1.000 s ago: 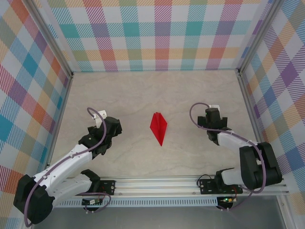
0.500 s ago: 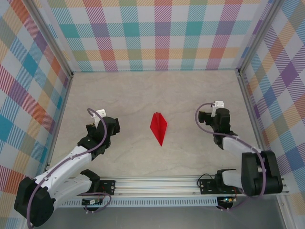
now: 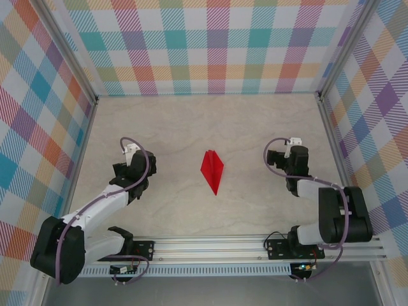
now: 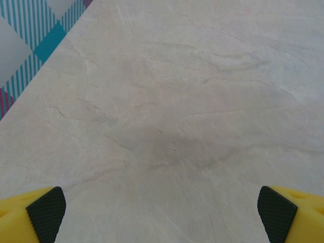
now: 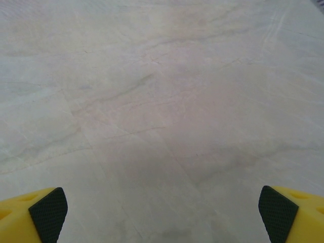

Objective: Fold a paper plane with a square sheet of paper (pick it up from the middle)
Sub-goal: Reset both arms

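The square sheet of paper lies folded as a bright red paper plane [image 3: 212, 170] in the middle of the table, its point toward the near edge, and nothing touches it. My left gripper [image 3: 132, 165] hovers well to its left. In the left wrist view, the left gripper [image 4: 162, 215] is open, its yellow fingers [image 4: 46, 212] far apart over bare table. My right gripper [image 3: 289, 159] is well to the plane's right. The right gripper [image 5: 163, 215] is also open, its black pads [image 5: 277, 212] wide apart with bare table between them.
The marble-look table [image 3: 204, 121] is boxed in by checked walls [image 3: 210, 44] at the back and on both sides. The wall's foot [image 4: 30, 45] comes close at the left gripper's upper left. A metal rail [image 3: 210, 245] runs along the near edge.
Both arms have shifted only slightly away from the plane: the left gripper moved a little left, the right gripper a little right. The plane has not moved. Both grippers stayed open.
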{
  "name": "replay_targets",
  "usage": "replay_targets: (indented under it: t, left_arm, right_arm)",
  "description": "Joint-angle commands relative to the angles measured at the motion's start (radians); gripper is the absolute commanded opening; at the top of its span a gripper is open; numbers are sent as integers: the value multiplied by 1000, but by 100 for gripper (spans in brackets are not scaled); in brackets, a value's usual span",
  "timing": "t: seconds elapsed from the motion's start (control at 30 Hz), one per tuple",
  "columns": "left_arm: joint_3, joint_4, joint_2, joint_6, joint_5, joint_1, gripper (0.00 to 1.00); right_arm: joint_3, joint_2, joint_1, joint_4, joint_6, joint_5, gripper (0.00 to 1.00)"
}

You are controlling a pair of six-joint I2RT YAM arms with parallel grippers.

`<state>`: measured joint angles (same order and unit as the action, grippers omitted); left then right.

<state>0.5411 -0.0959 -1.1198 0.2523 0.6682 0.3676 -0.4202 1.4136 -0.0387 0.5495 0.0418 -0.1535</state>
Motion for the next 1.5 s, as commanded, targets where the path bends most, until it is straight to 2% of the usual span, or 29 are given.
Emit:
replay_targets:
  t: [0.0,0.07,0.23,0.33,0.43,0.53,0.7,0.77,0.83,1.03,1.47]
  left_arm:
    - [27,111,-15,-59,-32,-57,100]
    - [16,174,-34,-86,-81,-93,100]
    - [-64,469,-148,-188,-148,-130,100]
    - [-105,639,-222,-209,-245,-169,100]
    - [-117,712,-258,-237,-291,-196,100]
    - [-137,794,-282,-251,-400,-254,100]
    - [-190,1080,-466,-261,-531,-303,100]
    - [-139,933,-444,-260,-564,-310,100]
    - [-124,901,-444,-260,-563,-310,100]
    - [-128,918,-448,-271,-529,-291,100]
    - [-128,920,-446,-273,-534,-290,100]
  right_arm:
    - [-18,94,5,207,-19,62,100]
    - [3,91,5,232,-27,76,100]
    - [13,112,5,269,-34,92,100]
    - [23,111,5,286,-28,71,100]
    - [21,112,0,285,-23,51,100]
    - [22,113,1,287,-23,50,100]
    - [21,112,0,285,-20,49,100]
    - [21,112,0,286,-20,48,100]
    - [21,112,1,285,-20,48,100]
    - [21,111,1,285,-22,49,100]
    - [15,113,10,272,-19,72,100]
